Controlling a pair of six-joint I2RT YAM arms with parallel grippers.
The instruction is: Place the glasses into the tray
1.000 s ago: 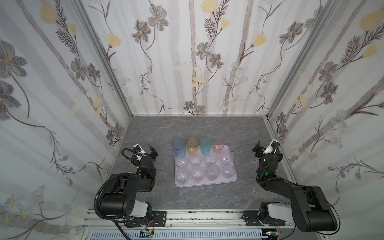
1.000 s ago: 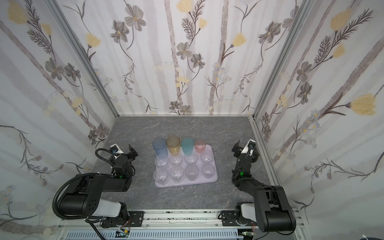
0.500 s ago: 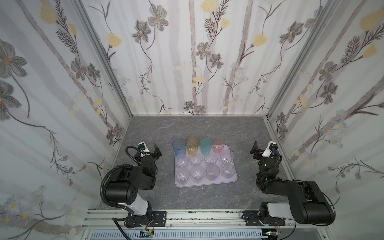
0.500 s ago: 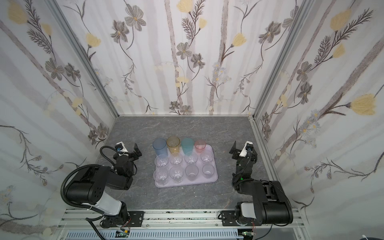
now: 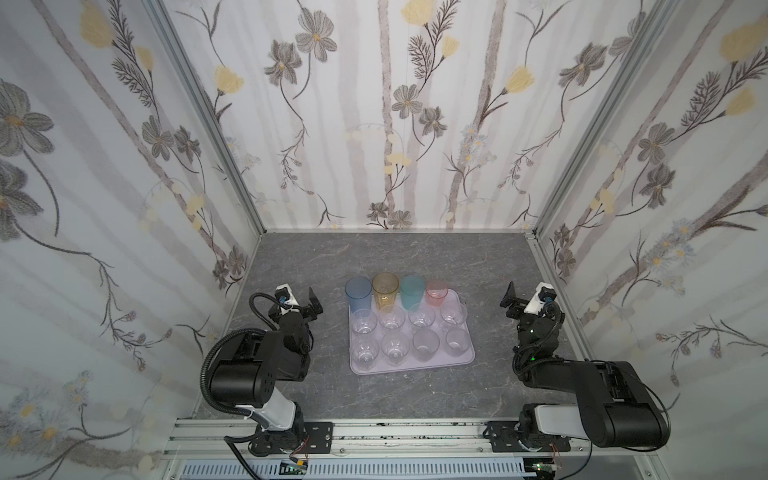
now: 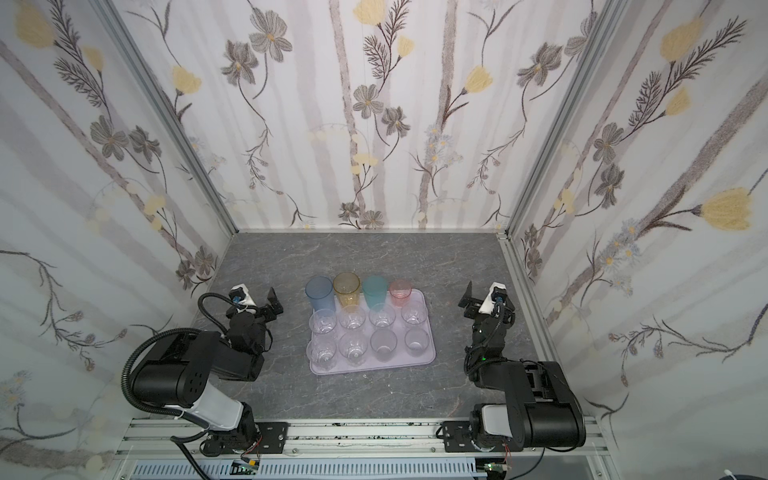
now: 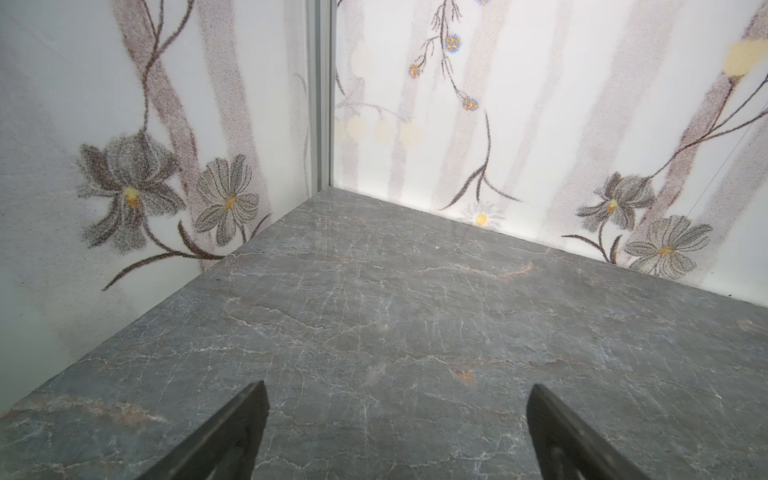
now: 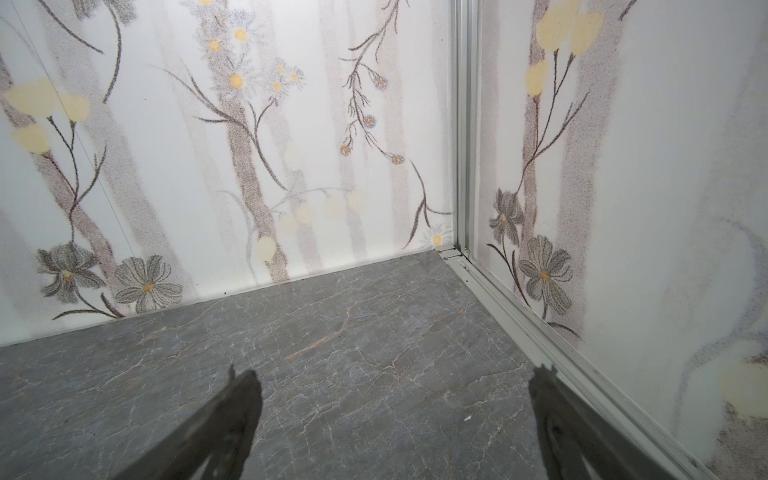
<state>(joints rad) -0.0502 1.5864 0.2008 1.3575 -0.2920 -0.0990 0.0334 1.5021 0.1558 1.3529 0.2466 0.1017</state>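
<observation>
- In a top view, the tray is lying flat near the middle of the grey marbled table. The glasses are standing upright on it in three rows of four. The blue glass, amber glass, teal glass and pink glass are lining its 12 o'clock edge, and clear glasses are filling the two rows toward 6 o'clock.
- There the left gripper is hanging at the tray's 9 o'clock and the right gripper at its 3 o'clock, both apart from the tray and touching no glass.
- In a top view, the tray is showing the same three rows. The blue glass is sitting at its 11 o'clock corner, though I cannot tell whether its base is inside the rim. The left gripper and right gripper are flanking the tray.
- In the left wrist view, the left gripper is spreading its jaws wide, with only bare table lying between the two dark fingers. It is facing a corner of the floral walls.
- In the right wrist view, the right gripper is likewise gaping wide over bare table and gripping nothing. It is pointing toward a wall corner with a metal post.
</observation>
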